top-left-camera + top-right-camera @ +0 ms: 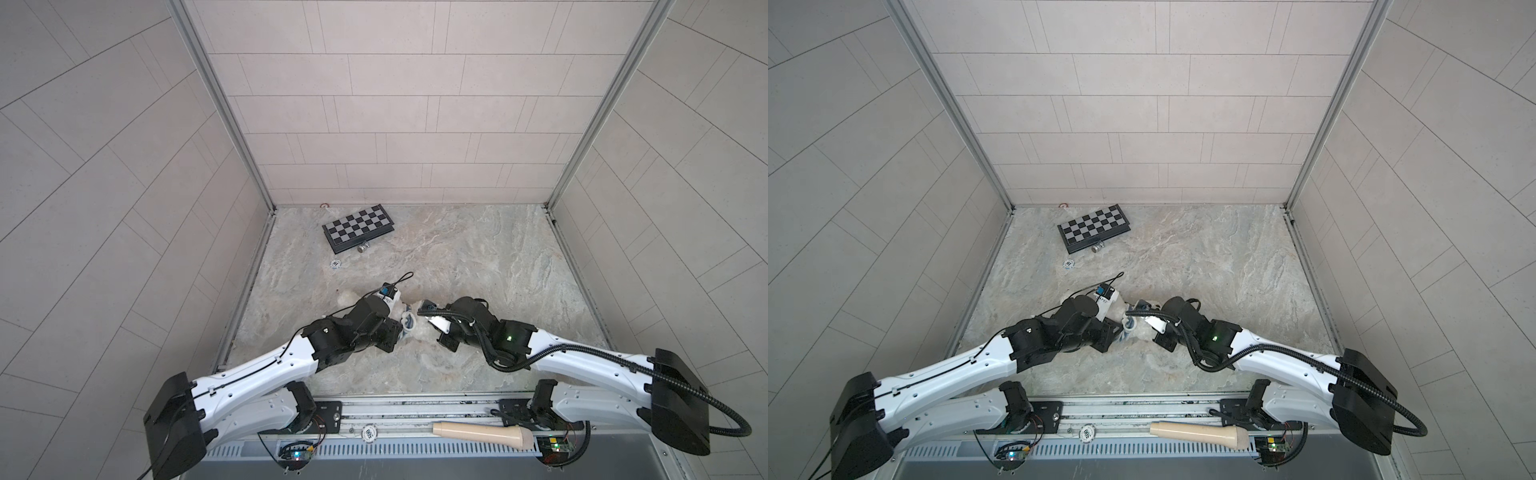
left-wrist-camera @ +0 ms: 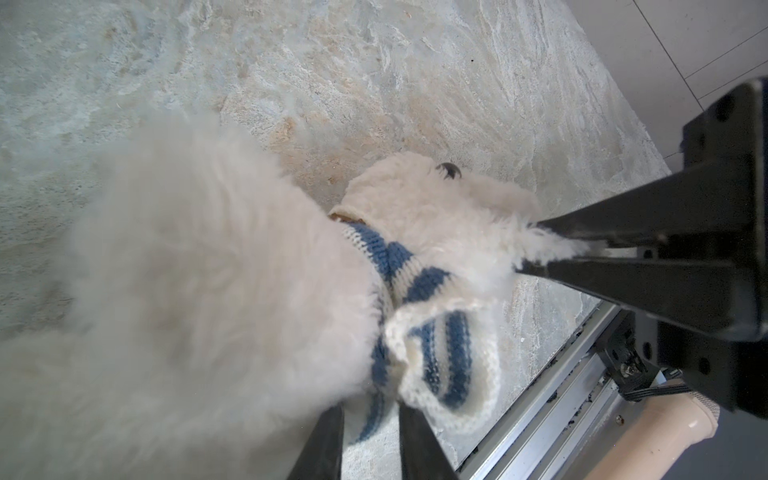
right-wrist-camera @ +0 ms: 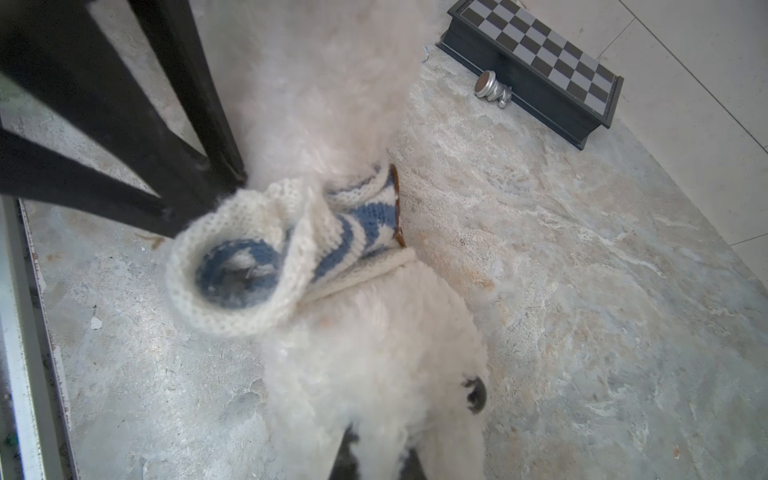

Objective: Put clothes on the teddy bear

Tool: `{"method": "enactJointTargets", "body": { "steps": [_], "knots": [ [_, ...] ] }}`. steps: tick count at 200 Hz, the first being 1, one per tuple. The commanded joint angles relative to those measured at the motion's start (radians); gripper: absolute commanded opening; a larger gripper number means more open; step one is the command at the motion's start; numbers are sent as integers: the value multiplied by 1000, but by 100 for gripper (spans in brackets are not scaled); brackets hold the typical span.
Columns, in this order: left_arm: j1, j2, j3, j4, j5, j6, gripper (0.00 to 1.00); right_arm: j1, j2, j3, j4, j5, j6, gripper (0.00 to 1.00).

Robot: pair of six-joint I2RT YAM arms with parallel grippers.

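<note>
Teddy bear (image 2: 187,270) — lying on table (image 1: 457,257), front-centre. Striped shirt (image 3: 353,224): bunched at neck, sleeve empty, torso bare; judged roughly halfway. Right gripper (image 2: 536,245) clamped on head fur; left gripper (image 2: 369,411) straddles hem — hold uncertain.

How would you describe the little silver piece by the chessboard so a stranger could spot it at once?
Find the black-and-grey chessboard at the far left of the marble table. Lying on its side at the board's near edge is the silver chess piece. Unlike the flat white disc nearby, it is metallic and knobbly.
</note>
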Motion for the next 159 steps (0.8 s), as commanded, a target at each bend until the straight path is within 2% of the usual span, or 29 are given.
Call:
{"method": "enactJointTargets", "body": {
  "steps": [1,102,116,139,159],
  "knots": [
    [-9,9,48,23,-19,8,28,11,-16,-5,29,4,9,0],
    [-30,102,101,-15,-99,33,19,37,-16,-4,32,28,7,0],
    [-43,105,102,-24,-115,40,21,37,-16,-4,33,29,7,0],
    [-53,87,88,-19,-112,42,33,38,-12,-4,33,29,7,0],
    [-54,44,66,-16,-112,39,34,37,-16,-4,33,35,9,0]
  ]
}}
